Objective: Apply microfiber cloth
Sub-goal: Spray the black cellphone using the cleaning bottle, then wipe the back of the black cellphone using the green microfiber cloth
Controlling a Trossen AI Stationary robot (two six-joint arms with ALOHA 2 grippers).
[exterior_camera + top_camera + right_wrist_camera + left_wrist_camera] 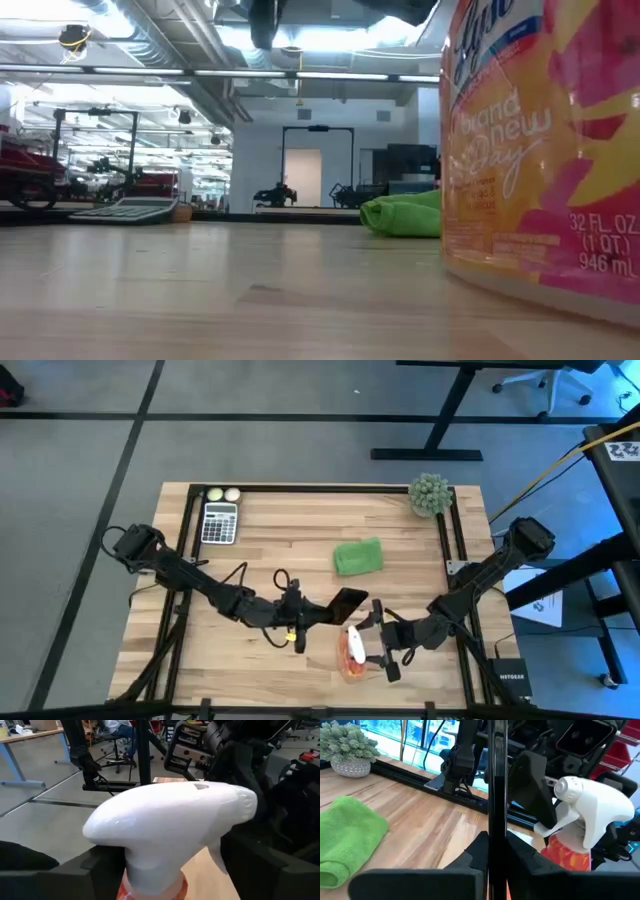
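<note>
Lying beyond the phone (347,600) clamped in the left gripper (335,607) — microfiber cloth (358,556), nearer that arm; right gripper (372,645) clamped on spray bottle (353,651).

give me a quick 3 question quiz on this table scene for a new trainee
1. True or false: the green microfiber cloth is held in a gripper.
2. Which thing is the right gripper shut on? A) the calculator B) the spray bottle C) the spiky ball plant
3. Fill in: the left gripper holds the black ____ on edge.

Key
1. False. It lies bunched on the wooden table, apart from both grippers.
2. B. Its fingers sit at the bottle's neck, under the white trigger head.
3. phone. The left wrist view looks along its thin edge, clamped between the fingers.
</note>
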